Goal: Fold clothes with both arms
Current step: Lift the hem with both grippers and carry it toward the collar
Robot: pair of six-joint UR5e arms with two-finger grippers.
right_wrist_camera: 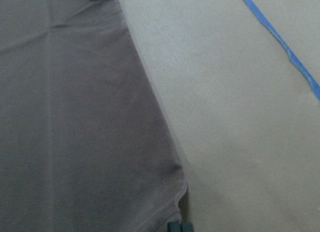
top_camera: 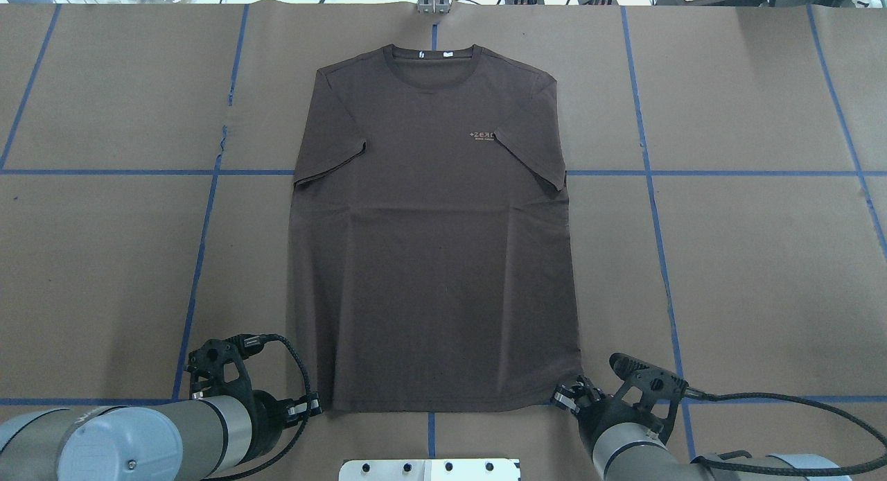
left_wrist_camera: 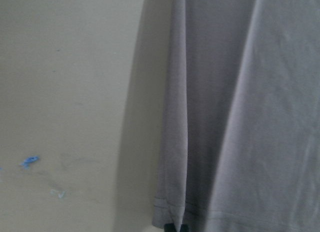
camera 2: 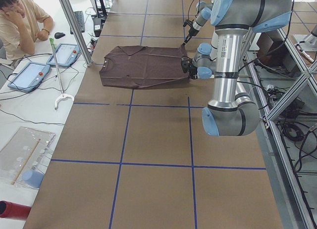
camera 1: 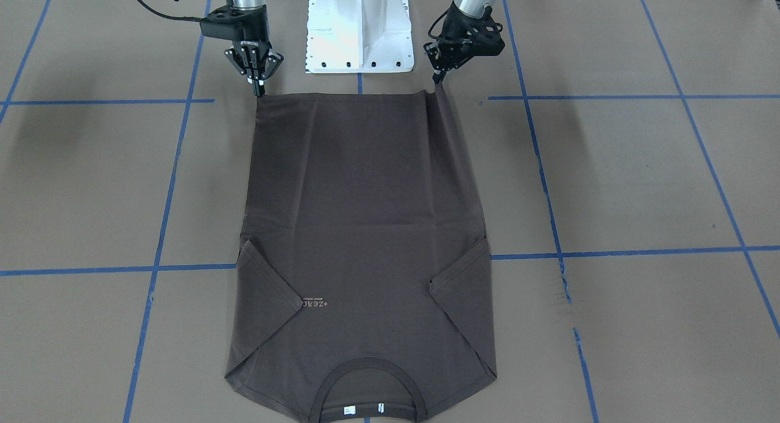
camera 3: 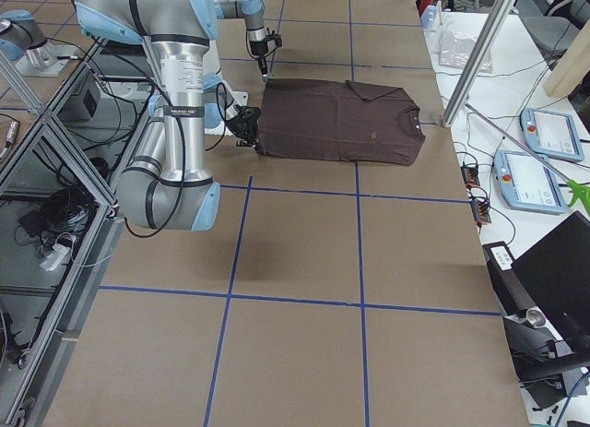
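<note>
The left pincer (camera 1: pixel 437 80) and right pincer (camera 1: pixel 258 89) each pinch a hem corner of the dark brown T-shirt (camera 1: pixel 359 216), spread flat on the surface (camera 1: pixel 640 179) beyond them, collar (camera 1: pixel 367 367) farthest from both.

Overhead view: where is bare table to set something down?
Bare table flanks the T-shirt on both sides, out to the edges. Crowded: the near hem, where left tool and right tool grip its corners beside the white base.
</note>
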